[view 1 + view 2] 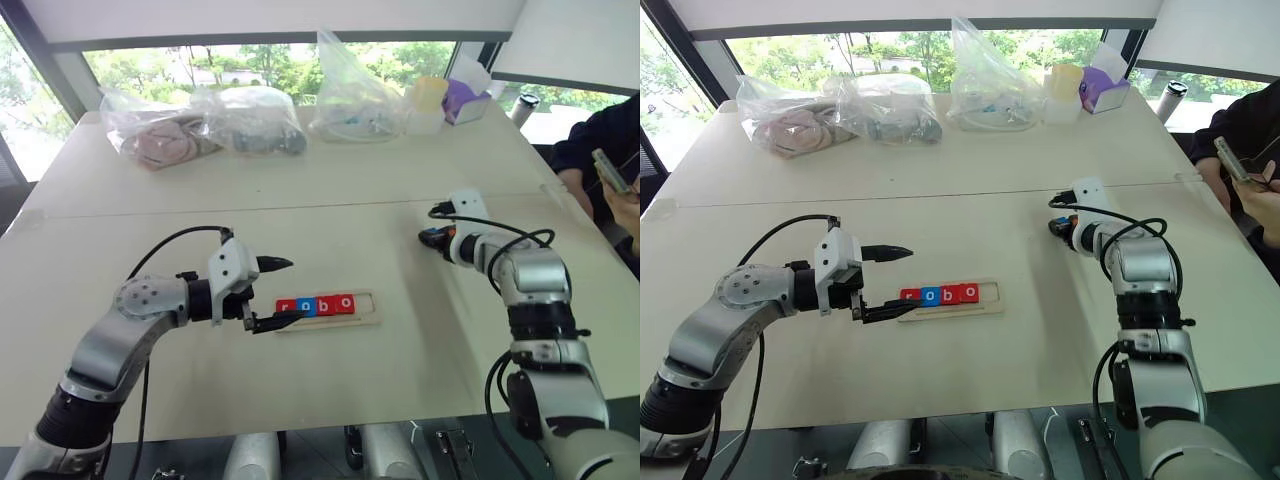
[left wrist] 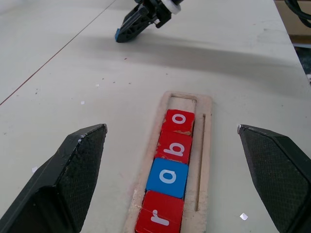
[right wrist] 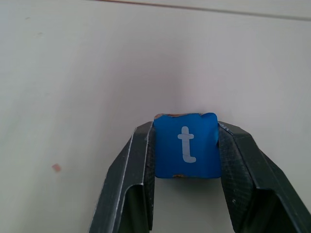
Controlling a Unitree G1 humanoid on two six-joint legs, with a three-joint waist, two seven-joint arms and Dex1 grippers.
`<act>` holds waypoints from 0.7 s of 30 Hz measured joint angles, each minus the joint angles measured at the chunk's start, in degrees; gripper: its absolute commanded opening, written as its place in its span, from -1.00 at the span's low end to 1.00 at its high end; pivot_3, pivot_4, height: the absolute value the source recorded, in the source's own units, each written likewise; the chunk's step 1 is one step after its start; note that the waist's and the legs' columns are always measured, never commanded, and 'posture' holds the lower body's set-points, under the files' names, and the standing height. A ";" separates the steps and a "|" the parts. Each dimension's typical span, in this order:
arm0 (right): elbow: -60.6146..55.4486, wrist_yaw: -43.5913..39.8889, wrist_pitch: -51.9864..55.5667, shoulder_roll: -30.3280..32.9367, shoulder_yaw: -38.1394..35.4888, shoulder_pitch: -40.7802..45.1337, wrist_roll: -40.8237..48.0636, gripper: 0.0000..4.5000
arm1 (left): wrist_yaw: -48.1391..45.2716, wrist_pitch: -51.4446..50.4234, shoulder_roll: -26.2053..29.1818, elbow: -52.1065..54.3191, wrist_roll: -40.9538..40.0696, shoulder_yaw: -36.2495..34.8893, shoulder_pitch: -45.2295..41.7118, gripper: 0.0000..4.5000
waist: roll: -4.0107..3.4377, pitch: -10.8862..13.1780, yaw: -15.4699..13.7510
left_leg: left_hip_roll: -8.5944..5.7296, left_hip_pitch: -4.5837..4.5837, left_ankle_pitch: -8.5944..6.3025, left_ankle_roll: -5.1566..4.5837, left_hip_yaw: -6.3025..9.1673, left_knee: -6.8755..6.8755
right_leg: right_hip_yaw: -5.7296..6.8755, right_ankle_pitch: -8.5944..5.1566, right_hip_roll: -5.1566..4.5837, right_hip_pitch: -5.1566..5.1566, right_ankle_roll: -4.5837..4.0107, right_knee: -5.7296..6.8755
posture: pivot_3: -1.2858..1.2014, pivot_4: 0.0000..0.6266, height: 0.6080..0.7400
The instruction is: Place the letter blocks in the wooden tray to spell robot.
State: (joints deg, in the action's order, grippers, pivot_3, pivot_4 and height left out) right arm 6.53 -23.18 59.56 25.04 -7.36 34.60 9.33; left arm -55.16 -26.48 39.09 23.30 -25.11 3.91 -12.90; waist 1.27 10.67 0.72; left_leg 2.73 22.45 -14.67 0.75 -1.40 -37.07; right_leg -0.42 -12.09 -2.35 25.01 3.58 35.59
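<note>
The wooden tray [image 1: 367,306] lies mid-table with four letter blocks in a row: red r [image 2: 160,216], blue o [image 2: 168,177], red b [image 2: 175,145] and red o [image 2: 179,120]. The slot at its right end is bare. At the tray's left end, my left gripper [image 1: 285,292] is open, its fingers [image 2: 73,165] spread to either side of the tray with nothing between them. Down on the table to the far right of the tray, my right gripper [image 3: 185,127] is shut on a blue t block [image 3: 186,145], which also shows as a blue edge [image 2: 118,35] in the left wrist view.
Clear plastic bags [image 1: 250,120] with soft items line the table's far edge, beside a purple tissue box [image 1: 462,100] and a yellow-lidded cup [image 1: 428,100]. A person holding a phone [image 1: 610,170] sits at the table's right side. A seam [image 1: 300,210] crosses the table.
</note>
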 measured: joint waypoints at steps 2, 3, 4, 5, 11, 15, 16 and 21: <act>-12.80 3.45 10.83 -3.49 -2.09 -4.30 0.89 -0.47 | -0.05 0.56 -0.51 -0.51 0.16 0.26 -0.62 1.00 | -0.02 -0.01 -0.05 | 0.00 0.07 0.00 0.00 0.00 0.01 | 0.00 -0.01 -0.01 0.11 0.01 0.09 | 0.03 -0.52 1.00; -16.86 4.75 14.53 -4.87 -2.58 -5.55 0.97 -0.47 | -0.06 0.73 -0.67 -0.76 0.22 0.39 -0.76 1.00 | -0.01 -0.01 -0.05 | 0.00 0.07 0.00 0.00 0.00 -0.02 | -0.01 -0.01 -0.01 0.13 0.02 0.15 | 0.03 -0.52 1.00; -22.00 6.33 19.41 -6.58 -3.22 -6.89 0.98 -0.47 | -0.09 0.86 -0.81 -0.91 0.38 0.64 -0.90 1.00 | -0.02 -0.01 -0.01 | -0.01 0.09 0.00 0.00 -0.02 -0.02 | -0.02 -0.02 -0.03 0.19 0.01 0.20 | 0.03 -0.52 1.00; -25.03 7.22 22.54 -7.47 -3.44 -7.74 0.98 -0.47 | -0.12 0.97 -0.85 -0.98 0.47 0.96 -0.92 1.00 | -0.02 -0.01 0.06 | -0.01 0.07 0.00 0.00 -0.03 -0.07 | -0.03 -0.02 -0.03 0.19 0.01 0.23 | 0.03 -0.52 1.00; -41.71 14.88 32.52 -16.42 -5.67 -14.84 -0.07 -0.47 | -0.84 1.11 -1.12 -1.92 0.74 1.67 -1.00 1.00 | -0.01 -0.02 0.27 | 0.00 0.03 0.00 0.01 -0.03 -0.11 | -0.04 -0.12 -0.04 0.26 0.12 0.35 | 0.03 -0.52 1.00; -44.10 18.46 32.53 -19.57 -8.18 -16.03 -0.67 -0.47 | -1.16 1.27 -1.13 -2.14 0.79 1.85 -1.02 1.00 | -0.01 -0.02 0.28 | -0.01 0.03 0.00 0.01 -0.04 -0.10 | -0.04 -0.12 -0.05 0.27 0.12 0.34 | 0.03 -0.52 1.00; -44.28 18.81 32.53 -19.78 -8.36 -16.18 -0.63 -0.47 | -1.20 1.36 -1.13 -2.35 0.81 1.94 -1.03 1.00 | -0.01 -0.02 0.28 | -0.01 0.04 0.00 0.01 -0.04 -0.09 | -0.04 -0.13 -0.05 0.28 0.12 0.34 | 0.03 -0.52 1.00; -45.67 20.02 32.53 -20.91 -8.70 -17.38 0.91 0.14 | -1.45 2.15 -1.23 -2.65 0.87 2.05 -1.40 1.00 | -0.01 -0.02 0.30 | -0.01 0.07 0.00 0.01 -0.04 -0.03 | -0.04 -0.15 -0.05 0.32 0.13 0.33 | 0.03 -0.52 1.00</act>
State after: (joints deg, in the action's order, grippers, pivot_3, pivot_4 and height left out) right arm -39.15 -3.16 92.09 4.13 -16.06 17.22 10.24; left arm -56.61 -24.33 37.86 20.65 -24.24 5.96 -14.30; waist 1.26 10.64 1.02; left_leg 2.72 22.53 -14.67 0.76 -1.44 -37.11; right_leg -0.46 -12.24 -2.40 25.33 3.71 35.92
